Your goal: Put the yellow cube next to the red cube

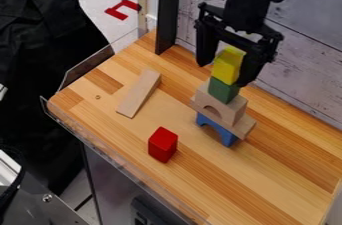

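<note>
While the gripper (225, 73) straddles the yellow cube (228, 66), fingers parted, grasping seems the step. It should next close, then lift straight up.

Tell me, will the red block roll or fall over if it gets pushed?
The red block probably won't roll, since its sides are flat. Its straight edges suggest it's stiff. It looks about as tall as wide, so a push would more likely slide it than tip it.
</note>
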Robot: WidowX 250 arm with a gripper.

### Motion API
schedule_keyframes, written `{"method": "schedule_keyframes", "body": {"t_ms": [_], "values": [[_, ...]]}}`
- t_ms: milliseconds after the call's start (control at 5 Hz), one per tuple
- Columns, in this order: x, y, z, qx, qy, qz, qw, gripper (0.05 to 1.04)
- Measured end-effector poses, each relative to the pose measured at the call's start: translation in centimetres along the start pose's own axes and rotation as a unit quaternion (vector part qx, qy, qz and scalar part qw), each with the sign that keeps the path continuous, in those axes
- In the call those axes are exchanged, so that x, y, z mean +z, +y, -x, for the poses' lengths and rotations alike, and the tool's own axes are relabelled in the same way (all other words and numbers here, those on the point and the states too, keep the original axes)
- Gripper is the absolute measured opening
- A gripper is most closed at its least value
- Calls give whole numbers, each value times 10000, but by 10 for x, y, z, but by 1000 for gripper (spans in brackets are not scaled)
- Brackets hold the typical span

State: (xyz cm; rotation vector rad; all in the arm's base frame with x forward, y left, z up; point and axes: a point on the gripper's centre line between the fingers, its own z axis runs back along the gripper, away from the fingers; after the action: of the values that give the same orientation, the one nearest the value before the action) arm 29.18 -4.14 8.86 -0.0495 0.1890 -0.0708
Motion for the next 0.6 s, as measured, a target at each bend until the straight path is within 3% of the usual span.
{"method": "schedule_keyframes", "body": {"t_ms": [200,400,600], "values": [[-5,2,-2,90,52,2,9999,961],[-6,5,-3,201,41,28,9998,692],[-6,6,-3,252,47,57,9997,550]]}}
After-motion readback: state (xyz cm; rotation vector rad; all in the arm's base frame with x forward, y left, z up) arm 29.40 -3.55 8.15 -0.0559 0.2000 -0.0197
